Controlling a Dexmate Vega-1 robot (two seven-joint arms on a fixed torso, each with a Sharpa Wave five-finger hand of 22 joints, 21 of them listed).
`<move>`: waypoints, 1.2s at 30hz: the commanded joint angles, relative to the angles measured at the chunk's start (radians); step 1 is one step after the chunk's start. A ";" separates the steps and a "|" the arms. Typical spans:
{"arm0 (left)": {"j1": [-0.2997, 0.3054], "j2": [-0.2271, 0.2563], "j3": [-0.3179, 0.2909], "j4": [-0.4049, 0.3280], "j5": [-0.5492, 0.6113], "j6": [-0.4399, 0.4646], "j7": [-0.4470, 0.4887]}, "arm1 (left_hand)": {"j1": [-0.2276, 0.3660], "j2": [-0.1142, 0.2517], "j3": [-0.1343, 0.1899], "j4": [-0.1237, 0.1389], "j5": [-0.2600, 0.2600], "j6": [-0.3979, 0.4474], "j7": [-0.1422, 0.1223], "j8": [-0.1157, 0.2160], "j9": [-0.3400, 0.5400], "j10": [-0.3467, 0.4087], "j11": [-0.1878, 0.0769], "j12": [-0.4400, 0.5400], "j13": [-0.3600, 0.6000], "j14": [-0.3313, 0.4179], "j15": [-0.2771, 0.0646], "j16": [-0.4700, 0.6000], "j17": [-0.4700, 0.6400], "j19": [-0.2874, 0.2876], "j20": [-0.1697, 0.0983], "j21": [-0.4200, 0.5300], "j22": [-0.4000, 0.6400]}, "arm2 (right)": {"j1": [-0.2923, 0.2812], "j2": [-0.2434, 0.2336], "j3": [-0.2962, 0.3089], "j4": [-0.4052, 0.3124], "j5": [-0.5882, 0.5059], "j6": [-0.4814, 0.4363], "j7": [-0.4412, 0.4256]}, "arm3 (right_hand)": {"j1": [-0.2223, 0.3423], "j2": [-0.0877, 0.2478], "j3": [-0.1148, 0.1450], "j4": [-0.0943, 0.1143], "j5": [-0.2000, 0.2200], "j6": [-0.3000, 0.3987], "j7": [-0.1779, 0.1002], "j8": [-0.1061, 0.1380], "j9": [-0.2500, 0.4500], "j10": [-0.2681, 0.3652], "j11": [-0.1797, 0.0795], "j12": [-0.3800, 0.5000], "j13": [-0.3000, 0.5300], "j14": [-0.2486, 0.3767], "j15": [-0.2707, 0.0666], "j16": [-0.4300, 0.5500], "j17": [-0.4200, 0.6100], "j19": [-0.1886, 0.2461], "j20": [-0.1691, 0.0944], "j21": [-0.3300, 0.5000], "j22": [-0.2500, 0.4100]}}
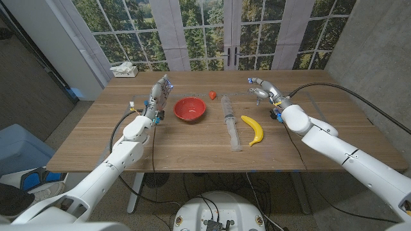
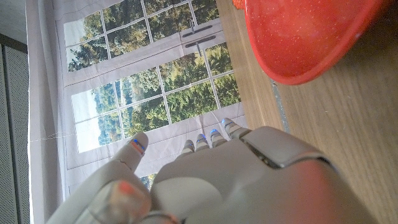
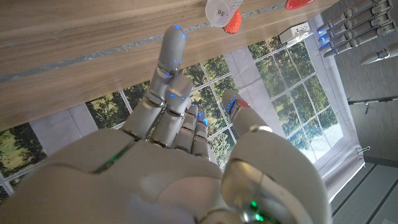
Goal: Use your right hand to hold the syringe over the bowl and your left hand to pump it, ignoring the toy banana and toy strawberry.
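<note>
A clear syringe lies lengthwise on the wooden table, in the middle, between the red bowl on its left and a yellow toy banana on its right. A small red toy strawberry sits behind the bowl and the syringe. My right hand hovers behind and to the right of the syringe, fingers apart, holding nothing. My left hand points forward, level, just left of the bowl, fingers extended, empty. The bowl also fills the corner of the left wrist view; the syringe's end and strawberry show past my right hand's fingers.
A white box sits at the table's far left corner. Black cables run along both arms. Windows stand behind the table's far edge.
</note>
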 commanded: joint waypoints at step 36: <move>0.041 -0.004 -0.006 -0.040 -0.012 -0.017 0.011 | -0.011 0.067 0.002 0.001 0.008 0.010 -0.003 0.002 0.005 -0.055 0.007 -0.002 0.002 -0.089 -0.054 0.001 0.002 0.004 -0.092 -0.002 0.005 | 0.132 -0.032 -0.192 -0.064 -0.524 -0.120 0.146 | 0.136 -0.034 0.013 0.008 0.014 -0.016 -0.108 0.004 0.007 -0.055 -0.105 -0.002 0.005 -0.067 -0.075 -0.027 -0.004 -0.106 -0.024 0.042 -0.032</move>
